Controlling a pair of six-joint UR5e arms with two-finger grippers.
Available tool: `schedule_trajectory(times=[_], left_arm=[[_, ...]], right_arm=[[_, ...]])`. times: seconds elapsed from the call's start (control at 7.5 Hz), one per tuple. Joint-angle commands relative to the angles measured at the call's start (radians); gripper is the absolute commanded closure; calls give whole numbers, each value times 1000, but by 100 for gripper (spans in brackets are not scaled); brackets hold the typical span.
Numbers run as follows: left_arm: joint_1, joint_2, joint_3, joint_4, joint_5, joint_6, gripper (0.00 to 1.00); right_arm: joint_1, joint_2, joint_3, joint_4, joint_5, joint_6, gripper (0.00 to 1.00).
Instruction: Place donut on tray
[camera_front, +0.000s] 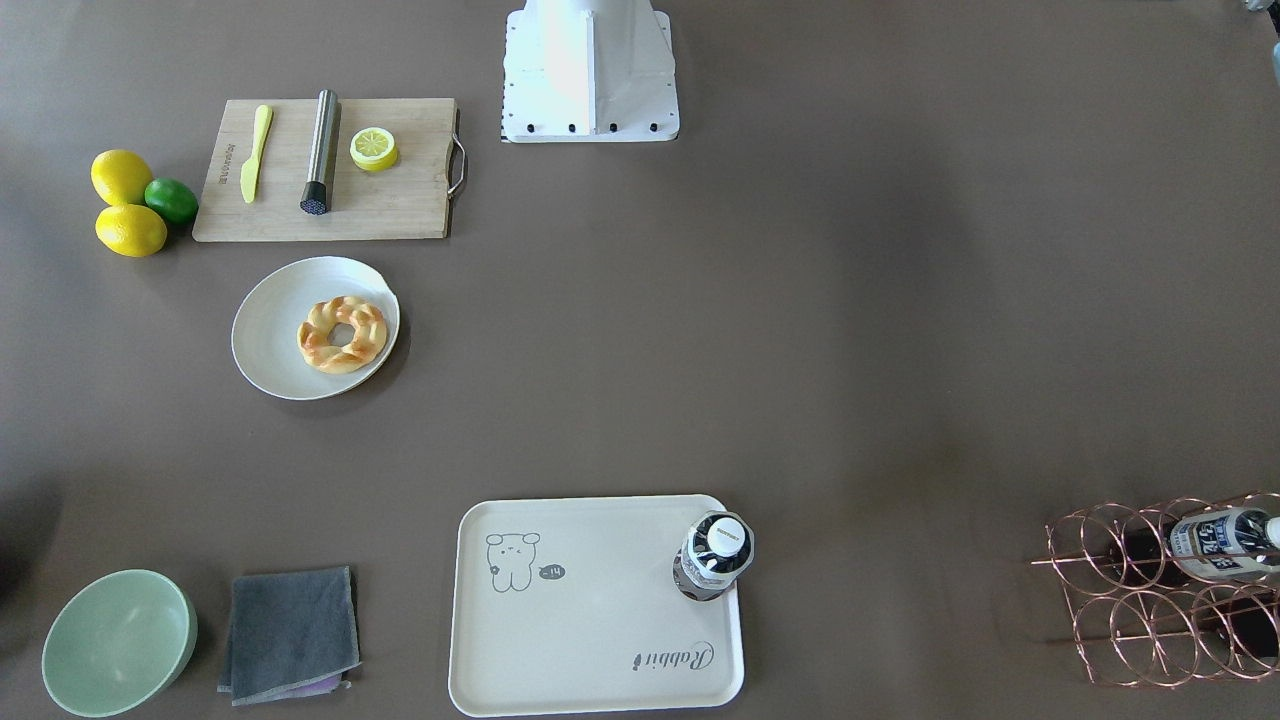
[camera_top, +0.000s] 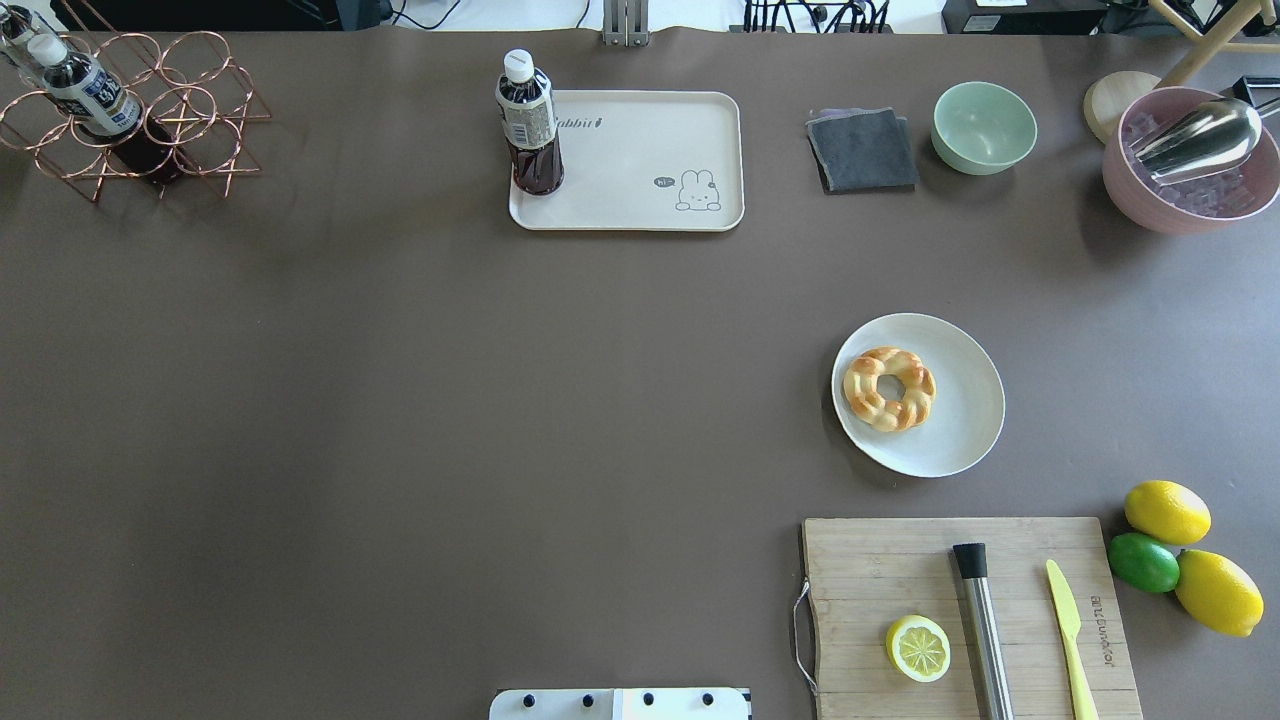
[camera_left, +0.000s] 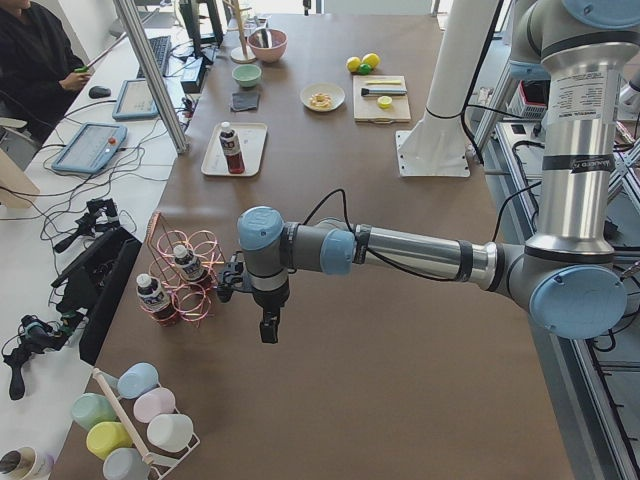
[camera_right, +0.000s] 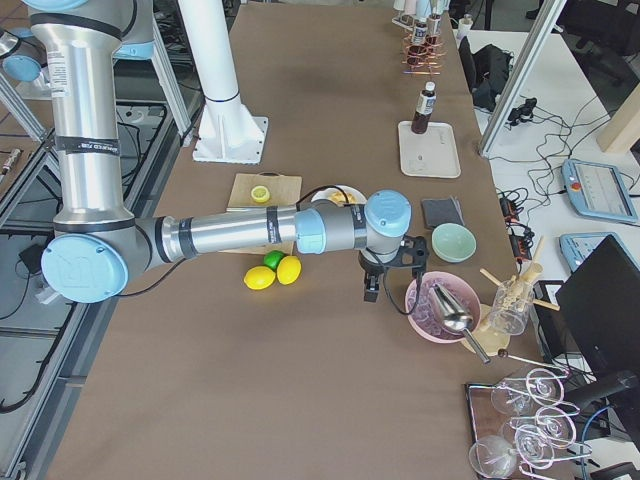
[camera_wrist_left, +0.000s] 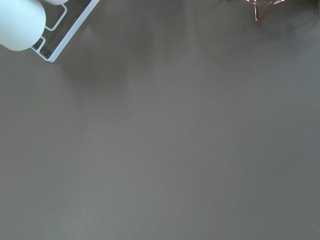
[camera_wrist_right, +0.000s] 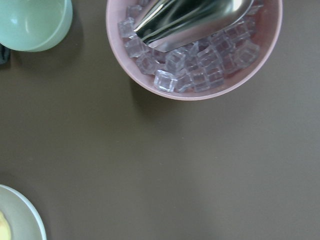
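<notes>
The donut, a golden twisted ring, lies on a round off-white plate; both also show in the overhead view, the donut on the plate. The cream tray with the bear drawing sits apart, and a dark drink bottle stands in one of its corners. The tray is at the table's far edge. My left gripper hangs over bare table near the copper rack. My right gripper hangs beside the pink bowl. I cannot tell whether either is open or shut.
A wooden cutting board holds a lemon half, a steel tube and a yellow knife. Two lemons and a lime lie beside it. A green bowl, a grey cloth, a pink bowl of ice and a copper bottle rack line the far edge.
</notes>
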Motion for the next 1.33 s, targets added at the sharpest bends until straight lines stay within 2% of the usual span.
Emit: schedule_trajectory(times=[0.0, 0.13, 0.27, 0.67, 0.8, 0.93, 1.2], left_arm=[[11, 1, 2, 0, 0, 0, 2], [11, 1, 2, 0, 0, 0, 2], [12, 1, 2, 0, 0, 0, 2], [11, -1, 2, 0, 0, 0, 2], [11, -2, 2, 0, 0, 0, 2], [11, -7, 2, 0, 2, 0, 2], [11, -13, 4, 0, 2, 0, 2]], right_arm=[[-165, 12, 71, 302, -26, 522, 0], [-248, 10, 64, 440, -81, 655, 0], [-325, 1, 55, 511, -148, 706, 0], [-446, -4, 39, 529, -186, 713, 0], [-494, -4, 41, 535, -201, 775, 0], [-569, -4, 32, 610, -289, 870, 0], [-637, -4, -5, 668, -328, 928, 0]])
